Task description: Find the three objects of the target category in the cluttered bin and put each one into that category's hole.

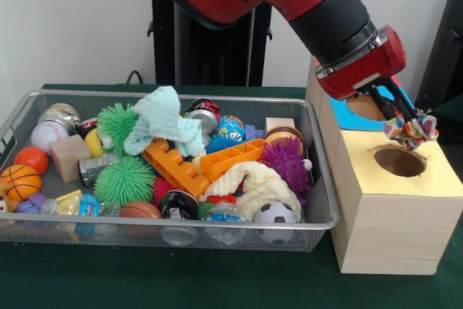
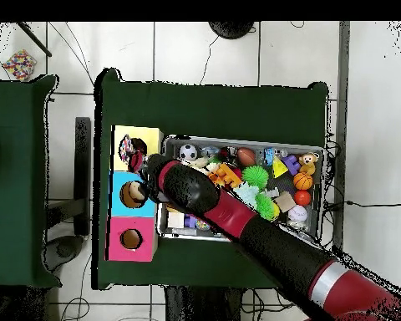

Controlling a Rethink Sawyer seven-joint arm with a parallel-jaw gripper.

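a: nearest, a wire mesh bin (image 1: 322, 208) packed with clutter: black-and-white toy soccer ball (image 1: 275, 213) against the front wall, cream knitted cloth (image 1: 246, 179) behind it, orange plastic brick pieces (image 1: 199, 163) mid-bin, green spiky rubber ball (image 1: 124, 179) to their left.

b: and beside the bin?

a: pale wooden box with a yellow top panel (image 1: 434, 179), round hole (image 1: 399, 161) cut in it. farther back, a blue-topped section with its own hole, mostly hidden by the wrist.

b: held item?

a: small bunched cloth in a multicoloured print (image 1: 411, 132), pinched by the black gripper (image 1: 406, 119), jaws drawn narrow onto it. hangs just above the far rim of the yellow hole, not yet inside. crumpled, soft, likely to drop limp once released.

b: why there?

a: probably a fabric category matched to yellow; poised for release, though slightly off the hole's centre, so could catch the rim.

b: overhead agrees?

a: yes, wrist over the yellow end of a three-colour row, pink section (image 2: 130, 239) at the other end.
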